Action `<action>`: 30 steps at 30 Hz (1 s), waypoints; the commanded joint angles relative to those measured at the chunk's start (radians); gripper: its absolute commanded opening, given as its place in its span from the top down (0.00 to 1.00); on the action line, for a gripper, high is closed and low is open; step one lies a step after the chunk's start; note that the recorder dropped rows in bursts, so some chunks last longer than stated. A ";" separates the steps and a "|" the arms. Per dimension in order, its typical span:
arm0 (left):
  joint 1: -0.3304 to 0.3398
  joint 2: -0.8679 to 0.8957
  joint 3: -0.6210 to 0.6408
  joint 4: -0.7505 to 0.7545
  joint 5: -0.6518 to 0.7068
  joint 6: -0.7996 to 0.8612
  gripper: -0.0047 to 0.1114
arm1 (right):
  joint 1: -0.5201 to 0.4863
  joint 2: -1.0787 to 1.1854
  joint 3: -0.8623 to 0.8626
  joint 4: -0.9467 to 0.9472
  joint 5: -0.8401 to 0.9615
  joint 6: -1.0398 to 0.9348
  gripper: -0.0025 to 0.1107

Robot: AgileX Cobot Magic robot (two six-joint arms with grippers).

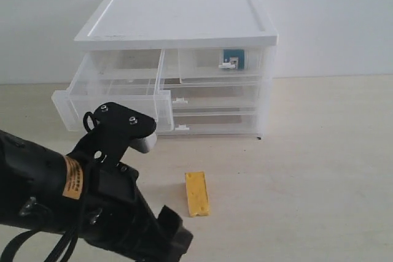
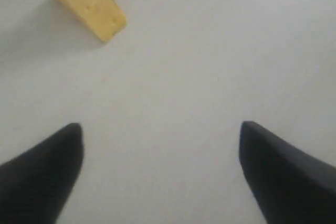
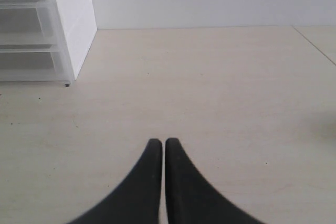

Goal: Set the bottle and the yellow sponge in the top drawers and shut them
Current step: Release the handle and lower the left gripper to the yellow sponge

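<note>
Your left gripper (image 2: 160, 177) hangs with its jaws spread wide over bare desk (image 2: 210, 77). The yellow sponge (image 2: 89, 6) lies flat at the upper left of that view, not yet between them. Your right gripper (image 3: 164, 182) is pressed together, empty. The left top drawer (image 1: 73, 108) stands pulled out, likely ready for the sponge. The bottle (image 1: 236, 57) shows through the right top drawer (image 1: 196, 65).

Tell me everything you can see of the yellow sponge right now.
The yellow sponge is a small, narrow rectangular block, yellow-orange, with a pitted, foam-like surface. It lies flat on the pale table, out in front of the drawer unit and apart from it, one short end facing the unit. Only the table touches it. The left gripper is open and well clear of it.
</note>
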State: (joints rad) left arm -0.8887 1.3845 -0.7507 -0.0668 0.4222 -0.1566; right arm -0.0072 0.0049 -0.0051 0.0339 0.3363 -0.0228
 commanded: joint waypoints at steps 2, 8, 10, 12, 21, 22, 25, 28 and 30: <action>0.000 0.071 -0.014 -0.015 -0.175 -0.064 0.20 | -0.003 -0.005 0.005 -0.001 -0.004 -0.002 0.98; -0.004 0.234 -0.108 -0.012 -0.183 -0.138 0.20 | -0.003 -0.005 0.005 -0.001 -0.004 -0.002 0.98; -0.005 0.277 -0.134 -0.009 -0.188 -0.147 0.20 | -0.003 -0.005 0.005 -0.001 -0.004 -0.002 0.98; -0.005 0.314 -0.158 0.035 -0.191 -0.201 0.20 | -0.003 -0.005 0.005 -0.001 -0.004 -0.002 0.98; -0.007 0.394 -0.198 0.624 -0.156 -0.861 0.20 | -0.003 -0.005 0.005 -0.001 -0.004 -0.002 0.98; -0.012 0.403 -0.205 0.704 -0.127 -0.943 0.20 | -0.003 -0.005 0.005 -0.001 -0.004 -0.002 0.98; -0.042 0.418 -0.216 1.024 0.040 -1.270 0.20 | -0.003 -0.005 0.005 -0.001 -0.004 -0.002 0.98; -0.088 0.420 -0.216 1.241 0.142 -1.534 0.20 | -0.003 -0.005 0.005 -0.001 -0.004 -0.002 0.98; -0.111 0.420 -0.216 1.331 0.115 -1.640 0.20 | -0.003 -0.005 0.005 -0.001 -0.004 -0.002 0.98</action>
State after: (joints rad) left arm -0.9651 1.8036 -0.9589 1.1227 0.5326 -1.6043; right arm -0.0072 0.0049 -0.0051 0.0339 0.3363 -0.0228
